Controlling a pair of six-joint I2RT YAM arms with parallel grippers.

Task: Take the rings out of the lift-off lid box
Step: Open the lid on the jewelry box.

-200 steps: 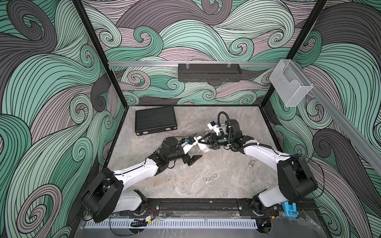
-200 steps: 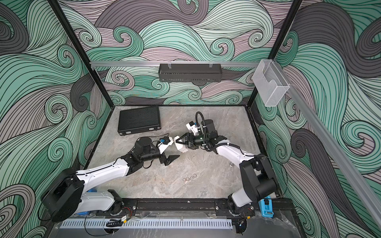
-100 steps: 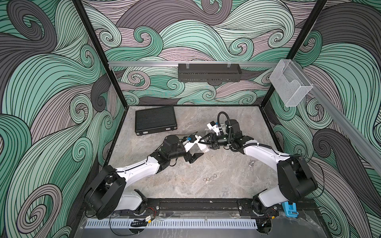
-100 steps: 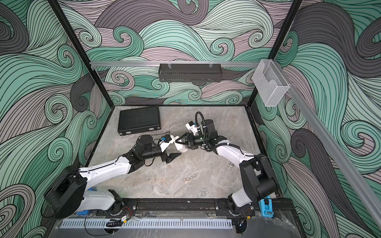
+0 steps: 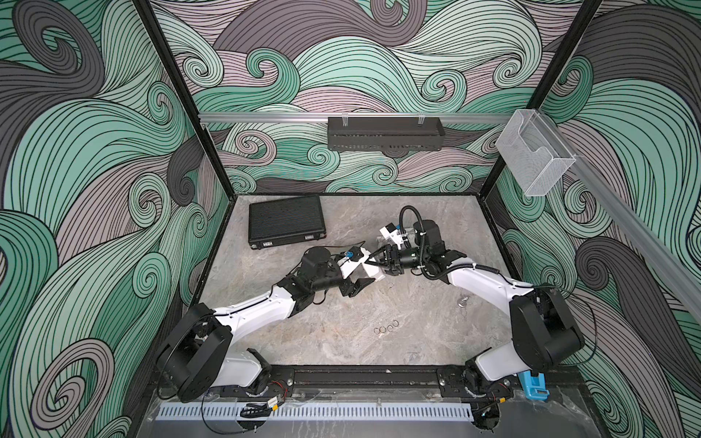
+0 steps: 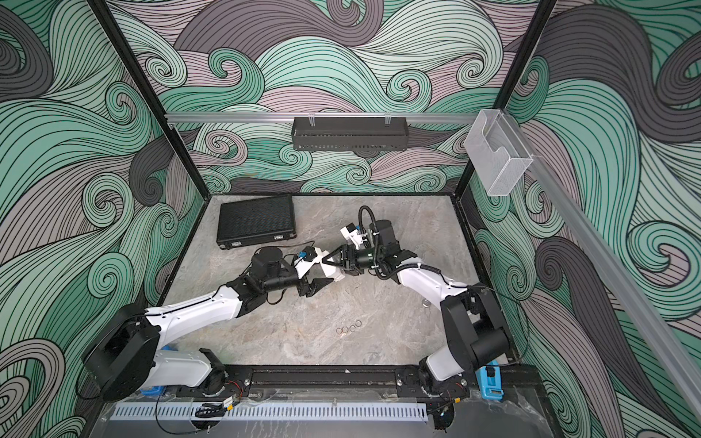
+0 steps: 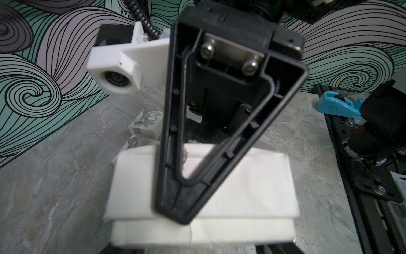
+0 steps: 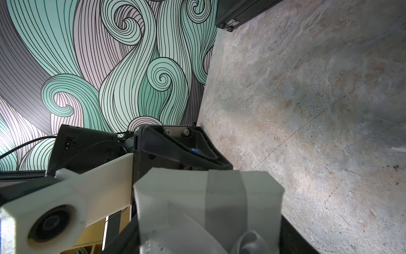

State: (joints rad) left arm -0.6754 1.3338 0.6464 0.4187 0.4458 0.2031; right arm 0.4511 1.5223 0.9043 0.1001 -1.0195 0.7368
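Observation:
The white lift-off lid box hangs above the table's middle, held from both sides. My right gripper is shut on its ribboned end, where a grey band and bow show in the right wrist view. My left gripper grips the opposite end; one of its fingers lies flat against the box's far side. In the left wrist view the box fills the space between the jaws, with a right finger across it. Four thin rings lie in a row on the table nearer the front.
A black ribbed case lies at the back left. A small silvery item sits by the right arm. A small grey gift box with a bow rests on the table beyond the held box. A blue tool stands at the front right.
My left gripper has moved in toward the box and its jaws have drawn together round it. The right arm and the rings on the table have stayed put.

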